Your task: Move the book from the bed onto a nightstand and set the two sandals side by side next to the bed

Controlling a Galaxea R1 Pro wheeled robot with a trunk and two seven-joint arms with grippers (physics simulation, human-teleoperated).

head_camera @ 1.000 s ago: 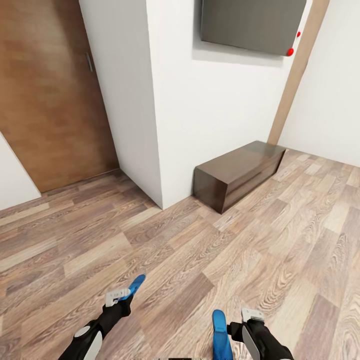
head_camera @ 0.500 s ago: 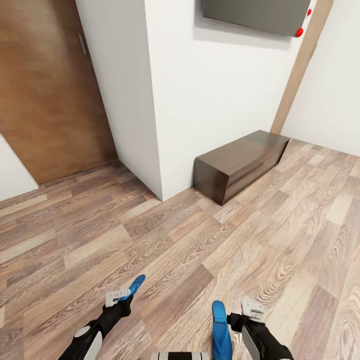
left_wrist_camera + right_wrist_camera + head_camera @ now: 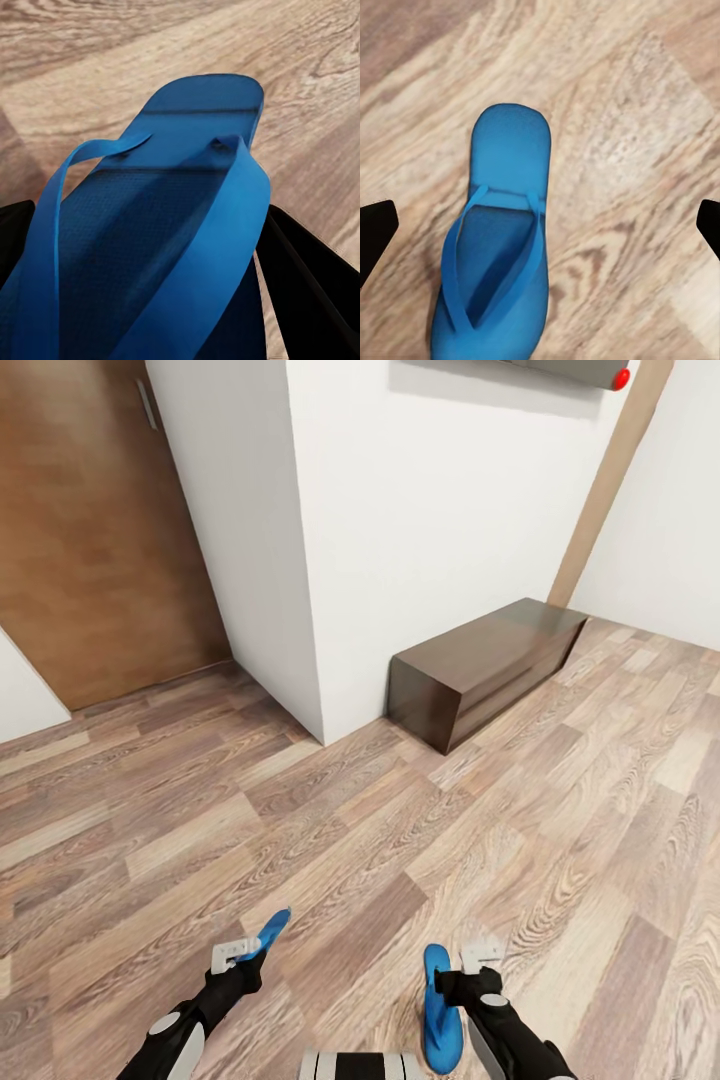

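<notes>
Two bright blue sandals show, with the robot out on the wood-plank floor of the bedroom (image 3: 330, 840). My left gripper (image 3: 240, 952) is shut on one sandal (image 3: 270, 934), which points forward above the floor. In the left wrist view that sandal (image 3: 165, 225) lies between the black fingers (image 3: 307, 285). My right gripper (image 3: 478, 958) is open, its fingertips (image 3: 375, 232) far apart. The other sandal (image 3: 440, 1010) lies free beneath it, straps up (image 3: 502, 247), touching neither finger. The book, the bed and the nightstand are out of view.
A long low dark-brown cabinet (image 3: 485, 665) stands against the white wall ahead on the right. A white wall corner (image 3: 310, 560) juts out ahead, with a tan wooden door (image 3: 100, 530) to its left. A tan door frame (image 3: 610, 480) rises at the right.
The whole view has shifted, so the camera has moved. My right gripper has opened and its sandal has dropped away from it. The left gripper still holds its sandal.
</notes>
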